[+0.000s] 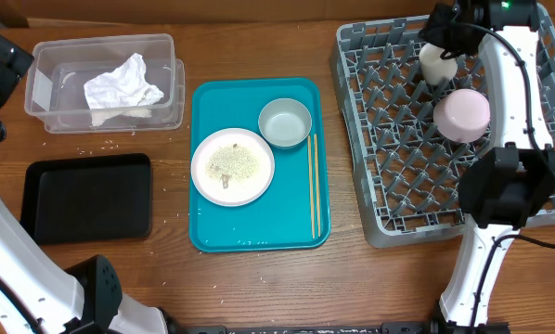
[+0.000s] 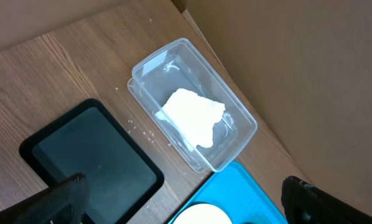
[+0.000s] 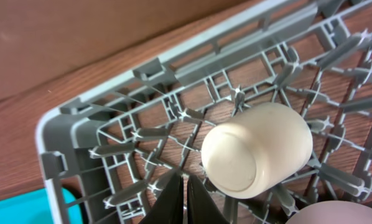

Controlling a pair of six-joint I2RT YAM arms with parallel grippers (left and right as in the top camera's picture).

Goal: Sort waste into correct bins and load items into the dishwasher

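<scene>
The grey dish rack (image 1: pixel 344 83) stands at the right. In it a small white cup (image 1: pixel 437 63) lies on its side among the pegs, with a pale round dish (image 1: pixel 462 114) upside down beside it. My right gripper (image 3: pixel 186 200) is shut and empty, its tips just left of the cup (image 3: pixel 257 155). A white plate (image 1: pixel 232 165) with rice scraps and a grey bowl (image 1: pixel 285 122) sit on the teal tray (image 1: pixel 259 223). The crumpled napkin (image 1: pixel 122 85) lies in the clear tub (image 1: pixel 45 56). My left gripper (image 2: pixel 189 208) hangs open high over the tub (image 2: pixel 236 112) and the black tray (image 2: pixel 93 155).
Wooden chopsticks (image 1: pixel 314 186) lie along the teal tray's right side. The black tray (image 1: pixel 87 197) is at the front left, with rice grains scattered on the table around it. The right arm's base (image 1: pixel 505 190) stands at the rack's near edge.
</scene>
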